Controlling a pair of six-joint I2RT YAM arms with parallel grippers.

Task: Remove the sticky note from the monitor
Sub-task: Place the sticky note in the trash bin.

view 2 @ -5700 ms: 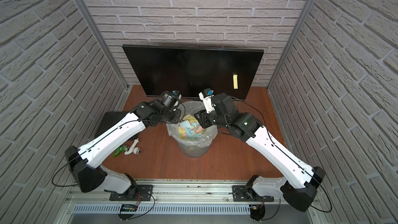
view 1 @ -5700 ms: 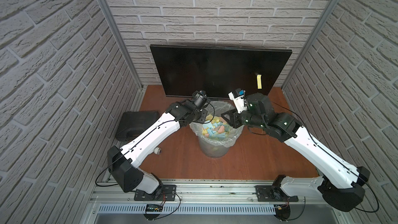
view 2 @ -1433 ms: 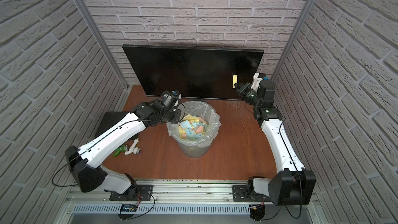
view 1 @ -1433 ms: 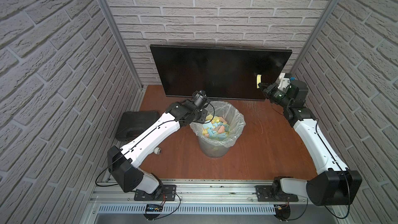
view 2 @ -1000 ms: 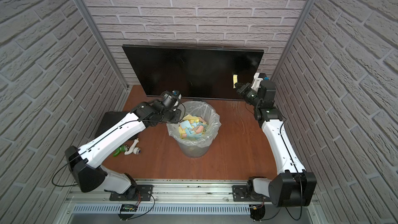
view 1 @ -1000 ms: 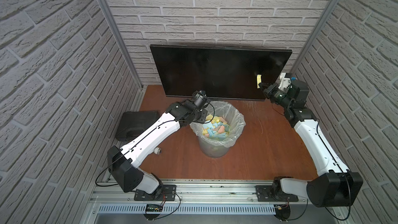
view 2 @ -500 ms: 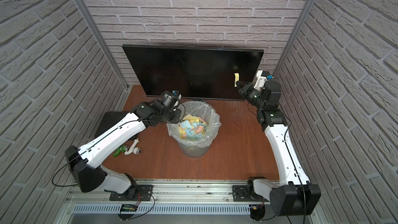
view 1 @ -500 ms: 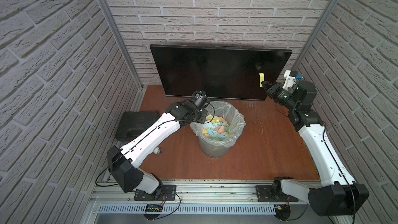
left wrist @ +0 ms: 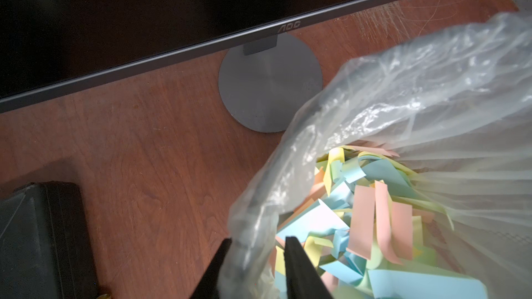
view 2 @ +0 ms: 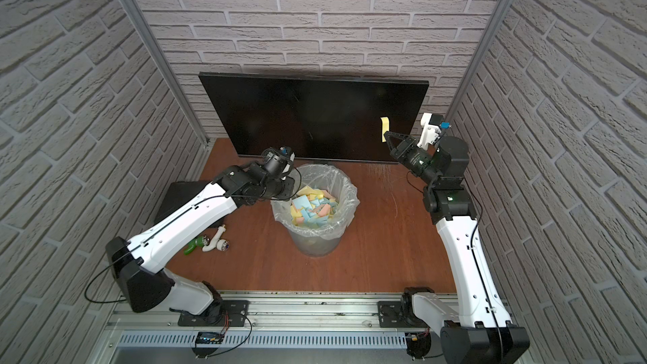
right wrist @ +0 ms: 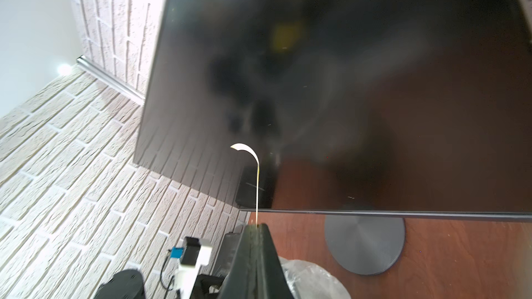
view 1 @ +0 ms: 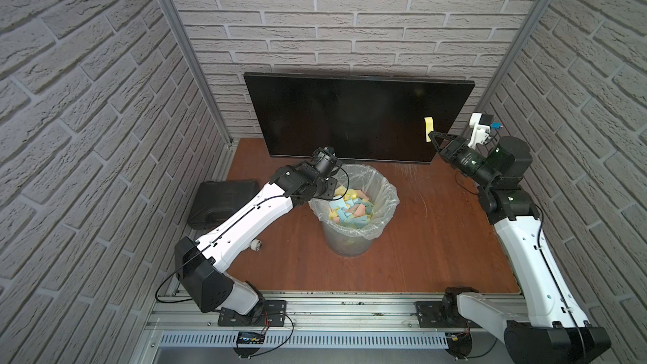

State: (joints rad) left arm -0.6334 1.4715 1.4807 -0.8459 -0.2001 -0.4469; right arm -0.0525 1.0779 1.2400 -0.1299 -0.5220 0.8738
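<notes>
Sticky note [right wrist: 257, 185] pinched beside the right edge of the monitor [view 1: 350, 117]

The yellow sticky note stands straight out of the closed tips of the right end effector [right wrist: 255, 225]. Its far end curls free just in front of the dark screen, and contact with the glass cannot be told. Bare tabletop [view 1: 437, 239] lies open below this end effector, and the brick side wall is close behind its raised, bent wrist. Well off to its other side, the left end effector [left wrist: 257, 243] is clamped on the rim of the lined bin [view 1: 394, 199], its arm stretched low.
</notes>
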